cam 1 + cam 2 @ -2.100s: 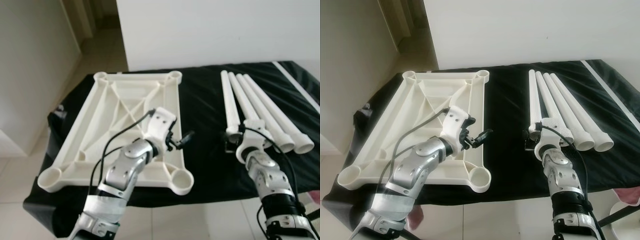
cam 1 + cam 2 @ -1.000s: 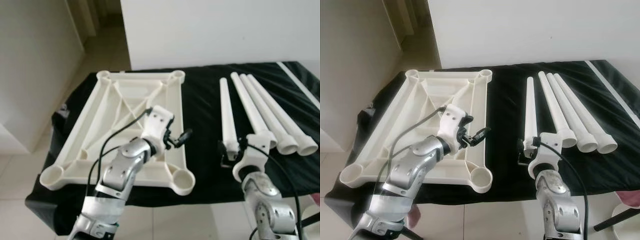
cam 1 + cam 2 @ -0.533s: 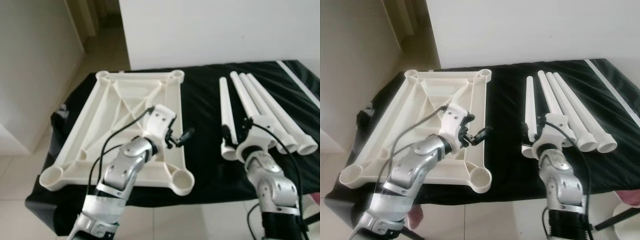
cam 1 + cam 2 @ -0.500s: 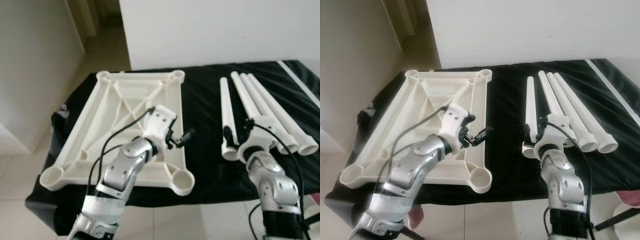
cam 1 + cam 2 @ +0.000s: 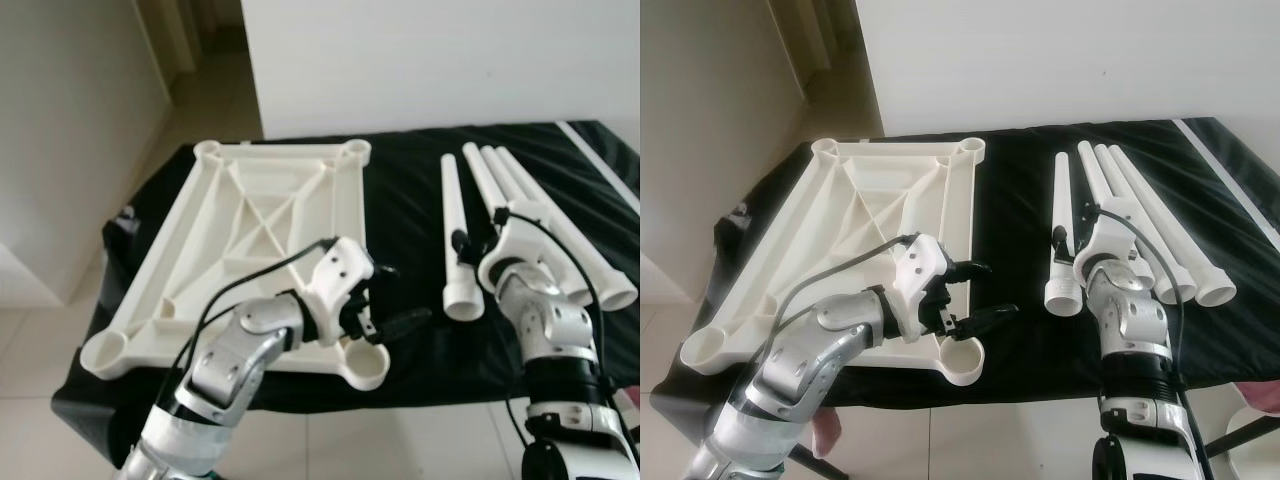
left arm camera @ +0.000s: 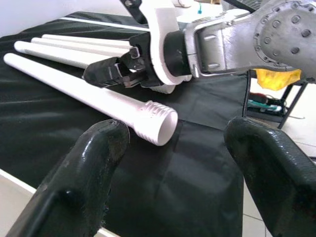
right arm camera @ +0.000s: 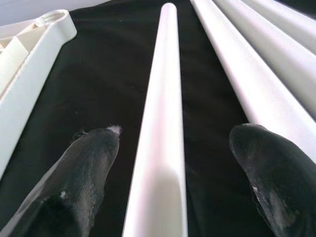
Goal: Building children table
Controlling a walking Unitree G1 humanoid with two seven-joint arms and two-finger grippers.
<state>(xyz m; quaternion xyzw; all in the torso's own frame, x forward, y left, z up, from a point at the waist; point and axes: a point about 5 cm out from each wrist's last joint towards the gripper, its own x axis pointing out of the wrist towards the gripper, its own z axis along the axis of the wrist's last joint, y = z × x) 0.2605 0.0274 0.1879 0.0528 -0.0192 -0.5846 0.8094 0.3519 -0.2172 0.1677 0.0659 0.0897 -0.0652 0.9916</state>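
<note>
The white tabletop (image 5: 250,225) lies upside down on the left of the black cloth, with a round socket (image 5: 362,362) at its near right corner. One white leg (image 5: 452,225) lies apart from three more legs (image 5: 545,225), its threaded end (image 6: 154,121) toward me. My left gripper (image 5: 398,295) hovers open just right of that near corner, pointing at the threaded end. My right gripper (image 7: 173,163) is open, its fingers (image 7: 74,182) astride the lone leg (image 7: 165,98) near its thick end without closing on it.
The black cloth table (image 5: 400,190) ends close in front of me, with tiled floor (image 5: 60,330) to the left and a white wall (image 5: 420,60) behind. A yellow object (image 6: 276,79) sits off the table's right side.
My left gripper swung down and right, from the tabletop's right rim to beside the near corner socket. My right gripper rose a little over the lone leg.
</note>
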